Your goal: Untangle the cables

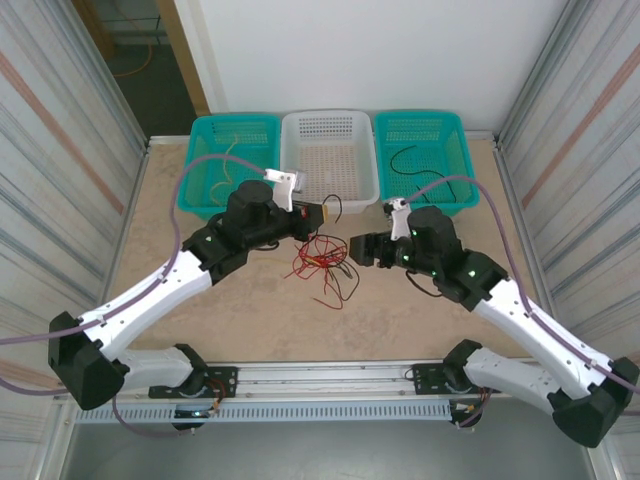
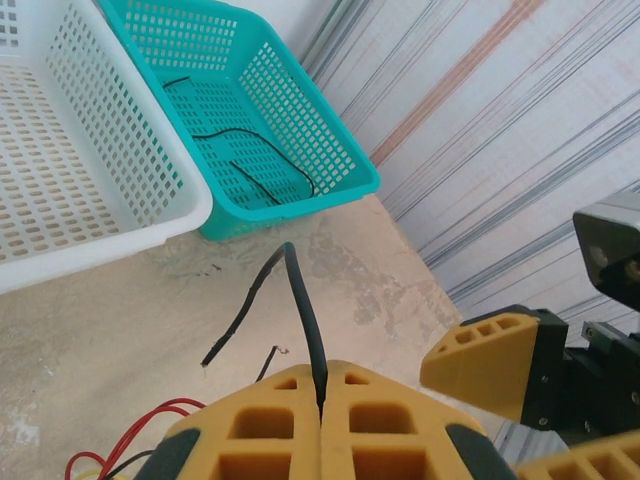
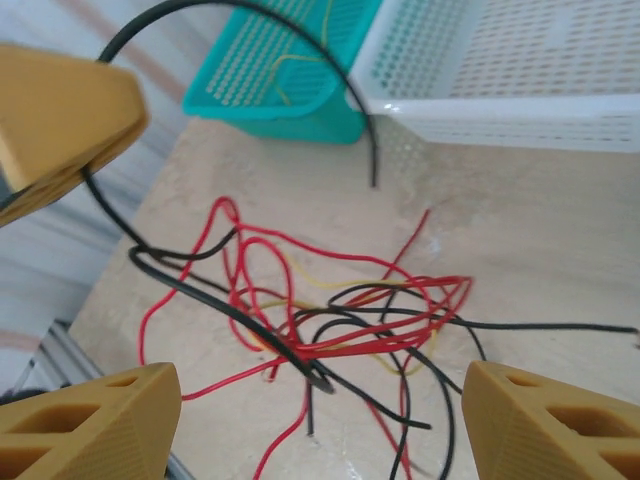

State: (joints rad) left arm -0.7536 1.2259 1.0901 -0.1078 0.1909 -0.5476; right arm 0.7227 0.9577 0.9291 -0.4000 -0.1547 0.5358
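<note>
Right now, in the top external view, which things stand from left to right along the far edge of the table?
Left teal basket → white basket → right teal basket.

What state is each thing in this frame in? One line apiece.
left gripper: shut on held black cable
right gripper: open, facing cable tangle
cable tangle: red, black, yellow strands, knotted on table
left teal basket: contains yellow cable
right teal basket: contains loose black cable
</note>
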